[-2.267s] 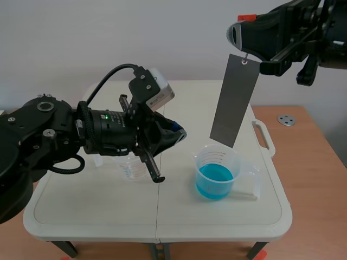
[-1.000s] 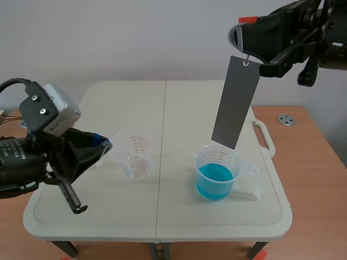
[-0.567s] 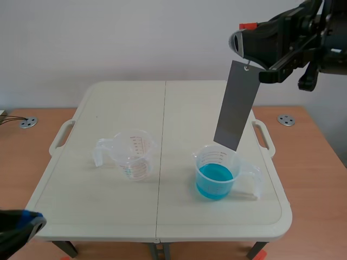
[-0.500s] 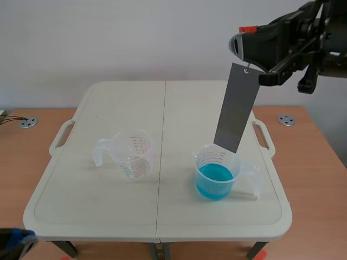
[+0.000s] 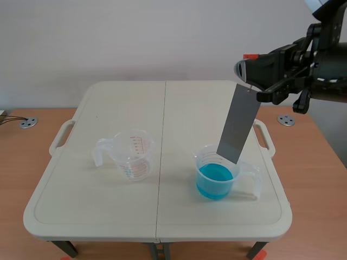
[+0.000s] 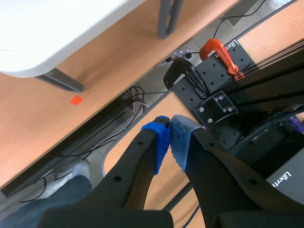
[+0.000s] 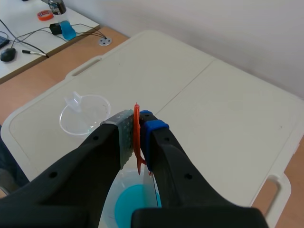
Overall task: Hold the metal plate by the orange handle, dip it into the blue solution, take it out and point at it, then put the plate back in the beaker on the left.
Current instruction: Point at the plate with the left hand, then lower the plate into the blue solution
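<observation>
A grey metal plate (image 5: 238,123) hangs tilted from my right gripper (image 5: 246,69), which is shut on its orange handle (image 7: 137,140). The plate's lower end sits at the rim of the beaker of blue solution (image 5: 216,173), right of the table's middle. In the right wrist view that beaker (image 7: 137,206) lies under the gripper (image 7: 136,127). An empty clear beaker (image 5: 132,154) stands on the left half; the same empty beaker (image 7: 84,114) shows in the right wrist view. My left gripper (image 6: 171,137) is shut on nothing, above the table's level, out of the scene view.
The white folding table (image 5: 108,216) has handles at its left and right sides. Under the table's edge the left wrist view shows a table leg (image 6: 169,18), cables, an orange clamp (image 6: 219,53) and black mounting plates. Round metal discs (image 5: 286,119) lie on the wooden desk.
The left arm has drawn back from beside the empty beaker and left the scene view. The right gripper has come down with the plate, whose lower end now reaches the blue beaker's rim.
</observation>
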